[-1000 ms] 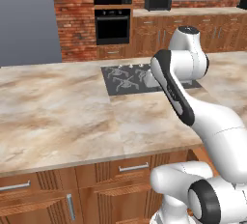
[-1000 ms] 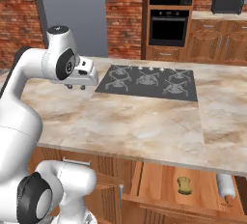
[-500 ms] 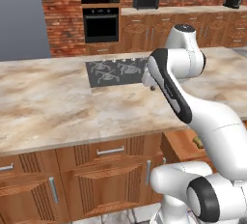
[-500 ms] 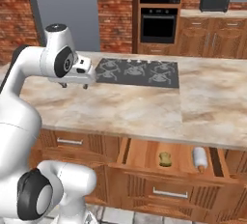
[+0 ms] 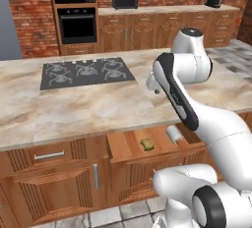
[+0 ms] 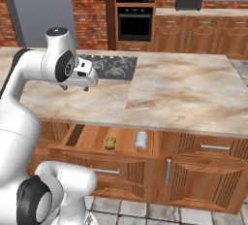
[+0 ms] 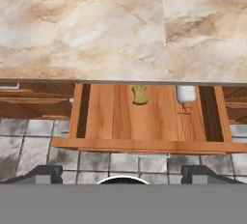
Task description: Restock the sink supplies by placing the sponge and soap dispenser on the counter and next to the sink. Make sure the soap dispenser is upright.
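Since our base drove sideways, we hover wide-open, empty fingers in front of the worktop; sponge and soap dispenser lie undelivered in the open drawer.

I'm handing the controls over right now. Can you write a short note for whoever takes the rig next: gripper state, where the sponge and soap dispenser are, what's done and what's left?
Gripper: open, empty, hovering in front of the marbled island worktop near the open drawer.
Sponge: lying in the open drawer under the worktop.
Soap dispenser: lying on its side in the same drawer, beside the sponge, apart from it.
Done: drawer is open; nothing picked up.
Left: take both items out, carry them to the counter by the sink, stand the dispenser upright.
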Available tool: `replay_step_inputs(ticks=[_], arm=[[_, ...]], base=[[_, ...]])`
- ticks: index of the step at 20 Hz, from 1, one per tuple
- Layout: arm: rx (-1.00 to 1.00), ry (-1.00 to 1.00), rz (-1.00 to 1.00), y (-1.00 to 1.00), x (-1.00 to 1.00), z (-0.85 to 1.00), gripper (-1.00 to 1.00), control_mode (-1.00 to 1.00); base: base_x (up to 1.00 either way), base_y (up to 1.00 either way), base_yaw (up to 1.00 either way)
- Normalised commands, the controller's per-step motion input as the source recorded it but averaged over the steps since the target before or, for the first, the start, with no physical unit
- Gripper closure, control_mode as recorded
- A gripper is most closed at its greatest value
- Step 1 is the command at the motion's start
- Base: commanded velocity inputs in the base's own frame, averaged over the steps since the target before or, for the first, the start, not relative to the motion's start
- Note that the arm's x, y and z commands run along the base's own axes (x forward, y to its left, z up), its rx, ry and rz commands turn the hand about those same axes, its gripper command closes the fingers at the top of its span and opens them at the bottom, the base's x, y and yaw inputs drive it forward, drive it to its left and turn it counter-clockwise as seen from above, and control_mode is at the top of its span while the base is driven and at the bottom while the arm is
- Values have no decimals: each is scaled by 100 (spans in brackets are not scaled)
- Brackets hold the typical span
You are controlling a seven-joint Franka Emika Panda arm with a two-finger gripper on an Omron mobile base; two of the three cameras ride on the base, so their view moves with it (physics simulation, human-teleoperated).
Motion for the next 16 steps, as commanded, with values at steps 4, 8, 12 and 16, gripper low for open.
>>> replay_step_inputs(ticks=[4, 8, 12, 16], arm=[[0, 0, 0, 0, 0, 0, -100, 100], [0, 0, 0, 0, 0, 0, -100, 100], [0, 0, 0, 0, 0, 0, -100, 100], [1, 3, 0, -12, 4, -50, -100, -100]], base=[[-19, -63, -1], [-1, -13, 0], [-4, -8, 0], [0, -9, 0]])
